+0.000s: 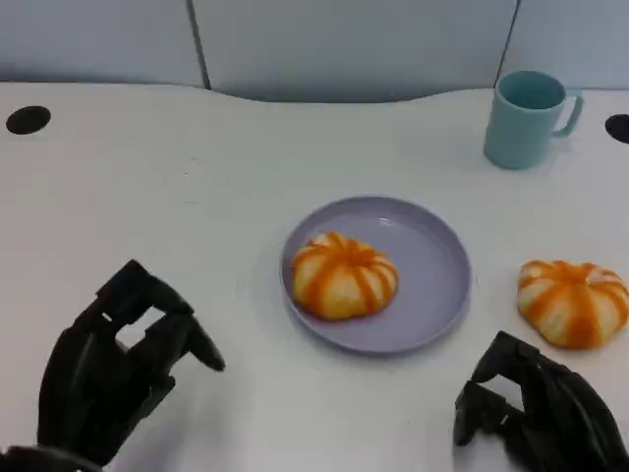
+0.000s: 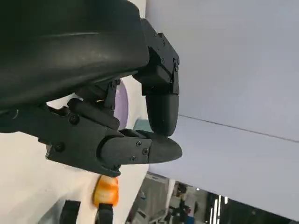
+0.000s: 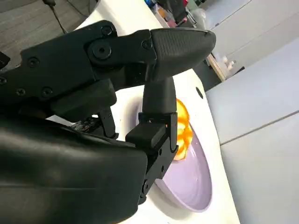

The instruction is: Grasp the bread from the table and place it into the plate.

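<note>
Peeking behind robot hand [image 3: 154, 93] (half-hidden): bread [image 3: 183, 133]

The head view is evenly and brightly lit from above; only soft, faint shadows are cast on the white table [image 1: 197, 197], with a mild sheen on the plate [image 1: 432, 295]. Slight softness is seen throughout. In both wrist views, the backgrounds are blurred and the black shells show clear screws and joints.

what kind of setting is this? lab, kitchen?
Probably an office or lab bench, not a kitchen: a white desk with cable grommet holes, grey partition panels behind, and staged props like the teal mug.
</note>
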